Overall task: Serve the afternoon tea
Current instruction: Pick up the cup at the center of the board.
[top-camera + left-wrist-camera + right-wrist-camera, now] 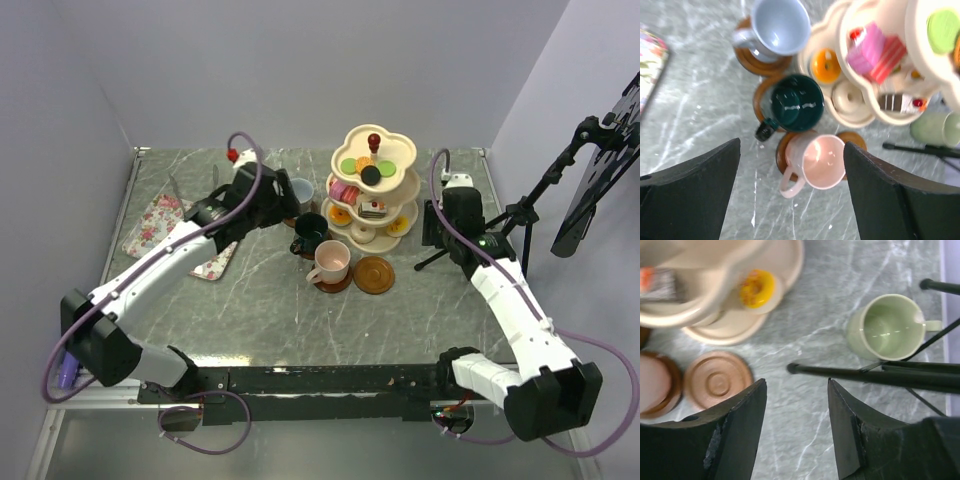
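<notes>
The cream three-tier stand with a red knob holds small cakes on all tiers. In a row from its left round to its front left stand the grey-blue mug, the dark green mug and the pink mug, each on a brown saucer. One saucer is bare. My left gripper hovers open and empty to the left of the mugs. My right gripper is open and empty over bare table, between the bare saucer and the light green mug.
A floral tray with thin tongs lies at the left. A black tripod leg lies across the table just in front of my right fingers, next to the light green mug. The tripod stands at the right edge.
</notes>
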Motion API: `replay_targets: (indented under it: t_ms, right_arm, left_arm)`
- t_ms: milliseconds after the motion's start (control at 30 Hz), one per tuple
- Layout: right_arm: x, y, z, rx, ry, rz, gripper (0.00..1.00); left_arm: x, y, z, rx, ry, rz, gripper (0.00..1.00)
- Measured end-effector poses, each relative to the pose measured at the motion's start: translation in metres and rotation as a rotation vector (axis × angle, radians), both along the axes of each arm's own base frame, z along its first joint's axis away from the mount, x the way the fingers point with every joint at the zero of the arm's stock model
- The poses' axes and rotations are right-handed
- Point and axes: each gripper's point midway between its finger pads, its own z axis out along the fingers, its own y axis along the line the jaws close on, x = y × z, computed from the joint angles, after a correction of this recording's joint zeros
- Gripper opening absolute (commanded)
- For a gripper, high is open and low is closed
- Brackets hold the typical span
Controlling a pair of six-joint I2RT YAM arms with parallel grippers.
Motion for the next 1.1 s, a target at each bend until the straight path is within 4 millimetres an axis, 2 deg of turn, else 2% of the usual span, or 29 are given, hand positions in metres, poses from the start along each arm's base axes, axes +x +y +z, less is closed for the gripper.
replay_targets:
  t_ms: [167, 333, 733, 933, 1100]
  right_arm:
    - [0.015, -0.022, -0.017, -0.014, 0.044, -0.056, 0.57]
    - [0.027, -0.036, -0.029, -0.020, 0.067, -0.085, 0.58]
    - [0.070, -0.063, -0.064, -0.103, 0.187, -0.173, 0.59]
    - [0.077, -0.077, -0.076, -0.154, 0.238, -0.225, 0.59]
    - [0.074, -0.081, -0.088, -0.168, 0.290, -0.236, 0.59]
  left_arm:
    - [0.007, 0.033, 0.017, -0.026, -0.042, 0.074, 0.89]
    - [0.015, 0.053, 0.022, -0.021, -0.058, 0.118, 0.90]
    - [0.018, 0.076, 0.011, 0.008, -0.040, 0.138, 0.90]
    - [0.017, 0.086, 0.003, 0.010, -0.022, 0.150, 0.90]
    - [0.016, 0.092, -0.003, 0.010, -0.006, 0.155, 0.89]
